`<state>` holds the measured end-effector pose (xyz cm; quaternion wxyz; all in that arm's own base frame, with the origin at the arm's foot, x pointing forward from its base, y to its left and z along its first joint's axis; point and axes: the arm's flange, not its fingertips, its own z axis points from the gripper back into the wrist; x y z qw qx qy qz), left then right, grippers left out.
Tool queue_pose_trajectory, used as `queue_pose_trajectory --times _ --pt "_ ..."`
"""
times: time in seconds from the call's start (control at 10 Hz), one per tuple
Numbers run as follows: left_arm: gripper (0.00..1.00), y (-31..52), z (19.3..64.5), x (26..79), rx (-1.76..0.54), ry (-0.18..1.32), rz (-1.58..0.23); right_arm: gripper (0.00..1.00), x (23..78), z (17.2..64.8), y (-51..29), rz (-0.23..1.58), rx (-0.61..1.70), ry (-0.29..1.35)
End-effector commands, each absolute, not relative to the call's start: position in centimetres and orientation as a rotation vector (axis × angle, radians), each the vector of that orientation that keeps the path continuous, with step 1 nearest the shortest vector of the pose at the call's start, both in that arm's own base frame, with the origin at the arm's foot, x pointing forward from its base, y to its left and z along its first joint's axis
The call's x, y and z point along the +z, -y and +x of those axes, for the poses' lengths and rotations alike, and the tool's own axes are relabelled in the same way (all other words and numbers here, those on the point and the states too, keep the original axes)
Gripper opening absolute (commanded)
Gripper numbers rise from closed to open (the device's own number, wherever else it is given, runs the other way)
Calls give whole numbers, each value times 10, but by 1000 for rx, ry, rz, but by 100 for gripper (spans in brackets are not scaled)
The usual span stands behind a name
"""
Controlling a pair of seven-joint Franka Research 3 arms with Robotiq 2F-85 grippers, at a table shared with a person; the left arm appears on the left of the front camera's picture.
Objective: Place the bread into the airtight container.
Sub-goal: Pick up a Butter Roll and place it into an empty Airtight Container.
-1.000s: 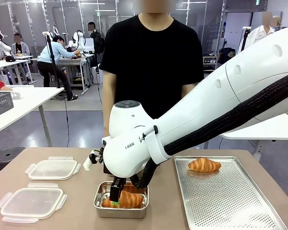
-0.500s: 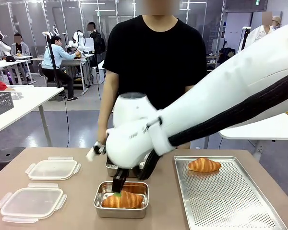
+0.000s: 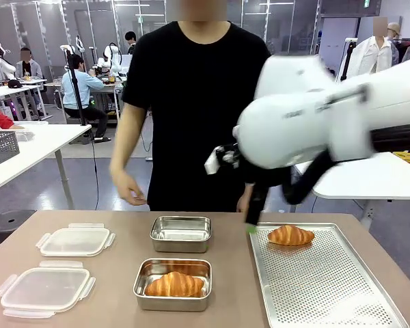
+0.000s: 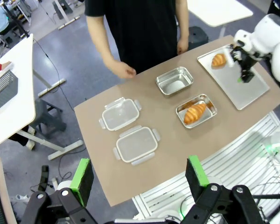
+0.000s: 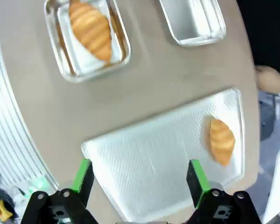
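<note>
Table (image 3: 116, 287) layout: a perforated tray (image 3: 328, 287) stands on the robot's right, two steel containers in the middle, two plastic lids (image 3: 75, 240) on the left. A person stands at the far edge, one hand (image 3: 130, 190) held just above the table.

Right arm (image 3: 307, 123): a second ago it was lowered over the near container, fingers down at the bread. It has since lifted clear and swung across to the far left corner of the tray.

Near container (image 3: 172, 302): holds one croissant (image 3: 174, 284), lying flat inside and touched by nothing. The first placement is judged complete.

Far container (image 3: 181, 234): uncovered by the arm's move and seen to be empty.

Second croissant (image 3: 291, 235): lies at the far end of the tray, with the arm's fingers raised well above the tray. It is the likely next pick, with the far container as its destination. Neither lid is fitted yet.

Right gripper (image 5: 140, 179): fingers spread wide and released, nothing between them; the wrist view looks down on the tray from above.

Left gripper (image 4: 139, 173): fingers spread apart, empty, held high over the near edge of the table.
</note>
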<state>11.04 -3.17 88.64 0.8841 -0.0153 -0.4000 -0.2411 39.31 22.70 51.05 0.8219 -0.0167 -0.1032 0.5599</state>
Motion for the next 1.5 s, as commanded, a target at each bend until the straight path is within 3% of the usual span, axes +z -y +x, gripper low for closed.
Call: queue_pose_trajectory --times 0.0,0.1,0.3,0.4,0.7,1.4 --pt "100 33 100 890 -506 846 -30 100 539 358 -195 -112 1183 245" --pt "100 33 100 890 -506 846 -30 100 544 355 -176 -188 1113 218" --pt "100 33 100 890 -506 846 -30 100 568 328 -136 -181 1054 290" --pt "100 33 100 890 -506 846 -30 100 583 314 -121 -160 918 297" --pt "100 33 100 890 -506 846 -30 100 569 311 -89 -109 697 281" --pt "100 33 100 890 -506 846 -30 100 439 411 -58 -36 670 472"
